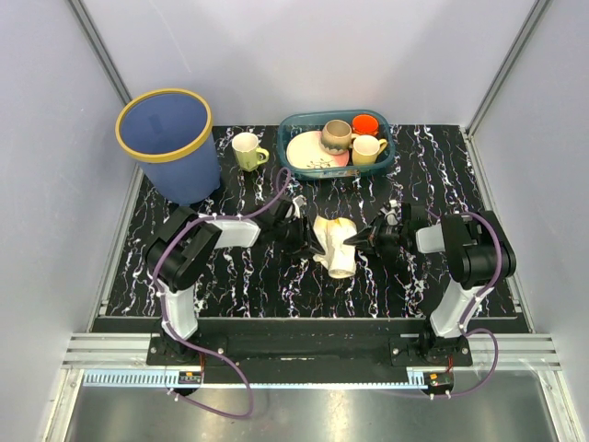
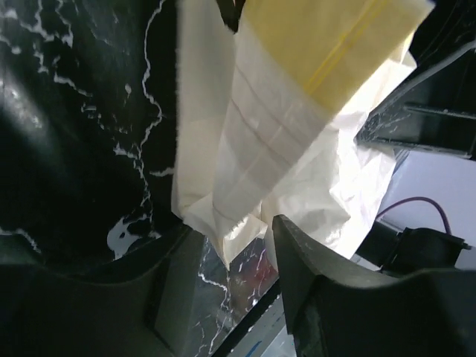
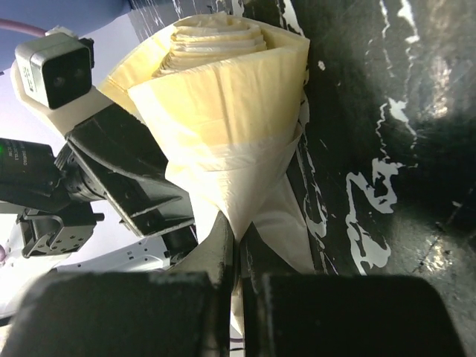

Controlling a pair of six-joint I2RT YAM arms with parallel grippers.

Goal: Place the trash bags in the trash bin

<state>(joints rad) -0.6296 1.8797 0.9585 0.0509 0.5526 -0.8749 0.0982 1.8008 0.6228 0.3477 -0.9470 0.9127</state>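
right gripper (image 3: 236,249), trash bags (image 3: 223,111), marbled table (image 3: 387,111)

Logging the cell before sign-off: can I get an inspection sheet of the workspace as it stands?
Surface: black white-veined marble-pattern tabletop, nothing spilled.
Job's things: roll of cream-white plastic film trash bags lying mid-table; round blue plastic trash bin with yellow rim upright, far left.
Clutter: pale green ceramic mug; teal oval basket holding cream plate, mugs.
Grippers: right tool shut on the bags' film; left tool straddles their end, grip unclear.
Cables: purple cables loop at the near edge.
Surroundings: pale walls, nothing else seen.
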